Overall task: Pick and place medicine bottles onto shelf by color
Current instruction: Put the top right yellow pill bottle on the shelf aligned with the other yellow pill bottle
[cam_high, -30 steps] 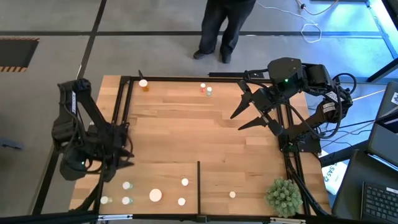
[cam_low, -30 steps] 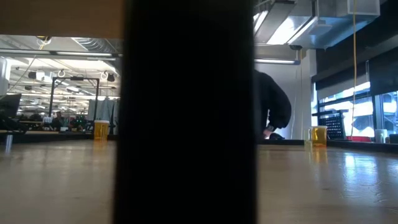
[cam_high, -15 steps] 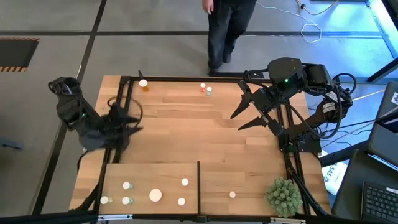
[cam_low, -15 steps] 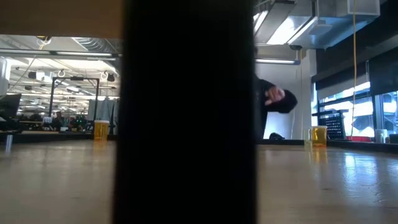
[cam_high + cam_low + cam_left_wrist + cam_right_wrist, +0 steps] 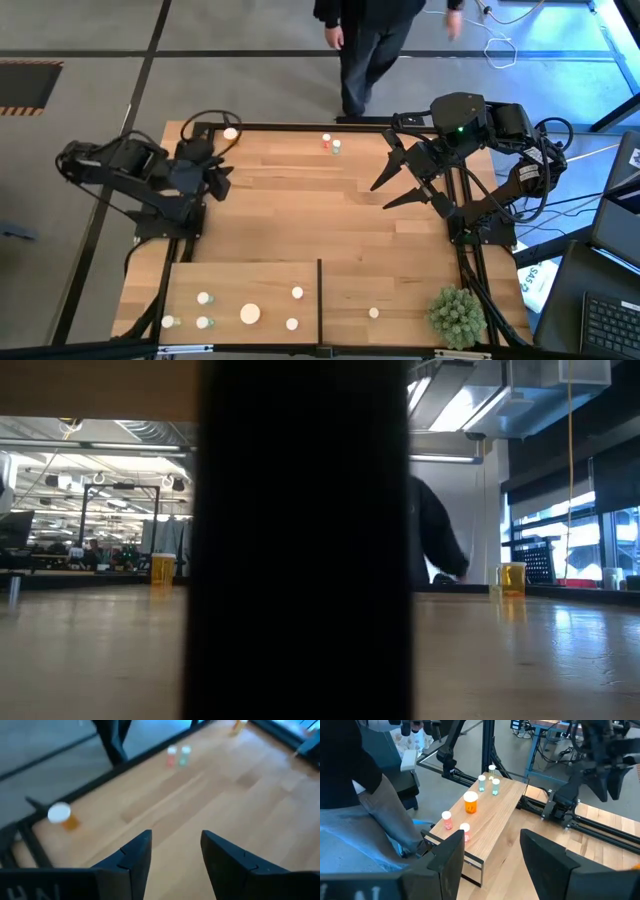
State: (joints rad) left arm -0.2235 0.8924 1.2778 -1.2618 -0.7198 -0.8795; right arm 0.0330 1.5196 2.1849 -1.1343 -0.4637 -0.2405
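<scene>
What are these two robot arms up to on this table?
They are sorting small medicine bottles onto a pale shelf by color. Several bottles already stand there. The left gripper, open and empty, points toward an orange bottle in the table's far corner. The right gripper waits open over the table, holding nothing. A person walks past behind.

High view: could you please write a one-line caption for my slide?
Left hand open near the orange bottle at the table's far corner; right hand open and waiting; six bottles stand on the shelf.
</scene>
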